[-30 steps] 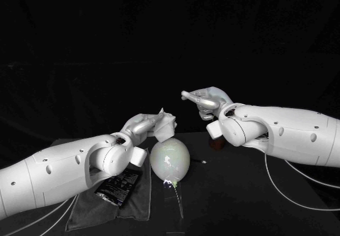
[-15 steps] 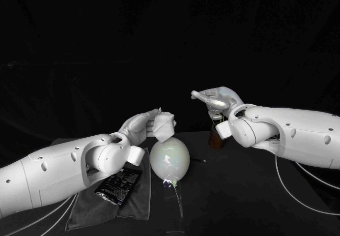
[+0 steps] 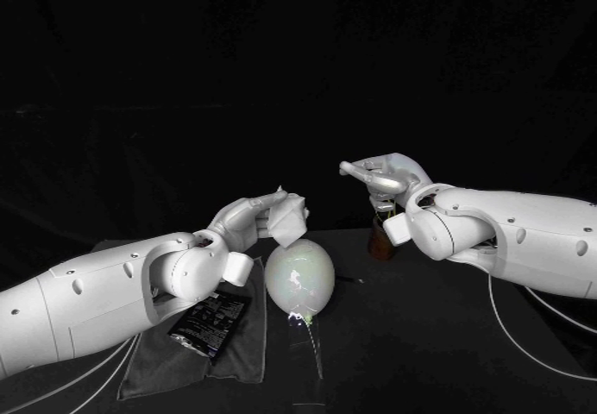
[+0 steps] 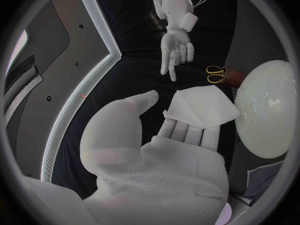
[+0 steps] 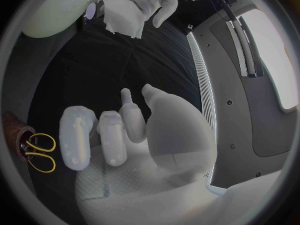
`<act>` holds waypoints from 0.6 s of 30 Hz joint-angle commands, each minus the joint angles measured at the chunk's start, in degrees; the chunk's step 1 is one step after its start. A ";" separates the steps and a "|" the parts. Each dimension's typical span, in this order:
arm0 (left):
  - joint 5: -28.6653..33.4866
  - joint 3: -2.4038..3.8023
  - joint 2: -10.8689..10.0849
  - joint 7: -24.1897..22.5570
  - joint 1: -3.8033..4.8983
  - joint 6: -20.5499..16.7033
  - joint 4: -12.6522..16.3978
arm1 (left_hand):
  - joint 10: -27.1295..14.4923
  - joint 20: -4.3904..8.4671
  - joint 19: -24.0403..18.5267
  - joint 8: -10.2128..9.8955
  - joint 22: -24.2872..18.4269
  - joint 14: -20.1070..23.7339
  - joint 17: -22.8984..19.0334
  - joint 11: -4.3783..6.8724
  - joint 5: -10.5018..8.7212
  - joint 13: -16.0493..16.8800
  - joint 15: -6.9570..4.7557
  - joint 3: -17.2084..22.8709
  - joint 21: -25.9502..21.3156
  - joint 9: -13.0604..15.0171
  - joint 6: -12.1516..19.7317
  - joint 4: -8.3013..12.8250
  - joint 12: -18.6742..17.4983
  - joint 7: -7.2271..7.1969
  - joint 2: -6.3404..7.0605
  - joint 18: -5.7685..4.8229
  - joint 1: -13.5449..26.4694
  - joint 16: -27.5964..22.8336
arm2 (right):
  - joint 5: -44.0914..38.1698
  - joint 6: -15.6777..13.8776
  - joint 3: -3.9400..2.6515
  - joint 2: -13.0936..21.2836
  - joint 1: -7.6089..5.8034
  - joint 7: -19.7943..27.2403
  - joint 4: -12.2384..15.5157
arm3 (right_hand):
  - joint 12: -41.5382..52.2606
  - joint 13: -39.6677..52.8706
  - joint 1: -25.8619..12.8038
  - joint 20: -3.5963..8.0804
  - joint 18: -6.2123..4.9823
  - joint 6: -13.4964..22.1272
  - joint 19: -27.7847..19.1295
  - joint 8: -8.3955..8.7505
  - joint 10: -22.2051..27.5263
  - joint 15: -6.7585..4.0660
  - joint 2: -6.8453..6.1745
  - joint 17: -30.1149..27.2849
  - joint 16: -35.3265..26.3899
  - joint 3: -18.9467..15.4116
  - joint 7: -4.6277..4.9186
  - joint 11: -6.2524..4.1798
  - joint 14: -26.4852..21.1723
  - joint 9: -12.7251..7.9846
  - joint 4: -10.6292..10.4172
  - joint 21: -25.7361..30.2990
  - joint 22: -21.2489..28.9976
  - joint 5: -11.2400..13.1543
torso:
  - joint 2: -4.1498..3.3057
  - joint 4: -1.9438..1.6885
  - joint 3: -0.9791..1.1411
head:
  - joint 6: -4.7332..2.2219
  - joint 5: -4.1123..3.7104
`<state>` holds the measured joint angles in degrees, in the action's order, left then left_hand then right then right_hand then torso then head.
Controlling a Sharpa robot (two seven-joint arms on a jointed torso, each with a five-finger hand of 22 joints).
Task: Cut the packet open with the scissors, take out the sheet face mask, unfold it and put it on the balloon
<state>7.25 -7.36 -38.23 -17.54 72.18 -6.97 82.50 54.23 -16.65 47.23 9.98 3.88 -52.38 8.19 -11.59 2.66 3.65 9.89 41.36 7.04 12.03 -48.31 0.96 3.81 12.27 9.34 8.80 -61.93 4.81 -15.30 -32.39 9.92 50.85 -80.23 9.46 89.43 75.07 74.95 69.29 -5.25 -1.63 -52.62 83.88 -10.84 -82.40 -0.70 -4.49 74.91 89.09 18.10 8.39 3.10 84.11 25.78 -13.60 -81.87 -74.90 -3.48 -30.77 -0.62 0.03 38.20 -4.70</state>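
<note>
Dim and dark all round, with small glare spots on the balloon point(image 3: 298, 278) and fisheye bending in wrist views

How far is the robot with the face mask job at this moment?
Done: the packet lies on the grey cloth and the scissors sit in their holder, so cutting and taking out look finished. In hand: the left robot hand holds the sheet mask, folded, near the balloon; the right robot hand is raised and empty. Left: unfolding the mask and laying it on the balloon.
</note>
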 commanded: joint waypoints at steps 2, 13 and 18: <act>-0.21 0.09 0.13 -0.83 0.07 -0.27 -0.08 | 1.36 0.06 1.08 0.84 0.14 -1.14 0.25 0.33 0.18 0.09 -0.24 -1.21 0.04 0.48 -1.03 2.80 0.12 1.41 -1.02 1.42 -6.42 0.41 | -2.63 0.83 0.02 0.15 0.25 0.75 0.52 | -0.21 5.13 0.91 -0.47 -0.31 -0.46 1.73 0.31 -0.01 0.31 0.01 14.11 0.12 -0.33 -0.06 0.43 5.55 -0.14 0.09 0.09 -12.50 -0.43 | 0.02 0.01 0.00 | 0.21 0.32; -1.39 0.10 0.27 -0.61 0.07 -2.72 -0.47 | 5.84 2.30 6.41 3.34 1.36 -4.56 0.80 1.44 0.12 -0.06 -1.45 -3.82 3.43 1.70 -3.69 6.36 0.12 0.42 -4.23 1.73 -16.14 1.62 | -8.60 1.24 0.06 0.55 1.04 0.76 1.85 | -0.16 5.10 4.53 -0.45 -0.28 -1.38 1.83 0.80 -0.03 0.25 0.69 14.16 0.17 0.31 -0.13 0.34 5.58 -0.83 1.58 -0.03 -12.54 -1.00 | 0.01 0.04 0.01 | 0.68 0.48; -1.51 0.11 0.33 -0.63 0.08 -2.94 -0.58 | 7.37 2.76 6.89 4.26 1.71 -5.78 0.88 1.78 0.14 -0.11 -1.78 -5.04 4.29 2.09 -4.70 4.24 -0.08 0.19 -7.43 1.59 -16.05 1.91 | -9.82 1.33 0.07 0.74 1.23 0.78 2.42 | -0.09 5.12 5.31 -0.41 -0.24 -1.76 1.93 0.80 -0.06 0.18 0.88 14.25 0.24 0.63 -0.22 0.26 5.61 -0.96 2.02 -0.20 -12.60 -1.05 | 0.03 0.04 0.03 | 0.68 0.46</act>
<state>6.33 -7.34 -38.05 -17.50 72.18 -9.22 81.89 61.25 -14.03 53.78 13.96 5.50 -57.87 9.01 -9.82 2.66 3.59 8.09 36.27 11.21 14.06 -52.71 5.32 3.81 12.49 2.30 9.84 -77.94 6.43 -22.05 -32.06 10.01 51.54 -79.04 9.51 91.62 75.07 74.94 74.06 -5.58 -1.63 -53.87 83.99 -10.34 -82.49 -0.70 -3.63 74.95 89.12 18.74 8.16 3.19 84.10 24.87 -12.00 -81.86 -74.95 -4.33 -30.76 -0.59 0.03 38.87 -4.23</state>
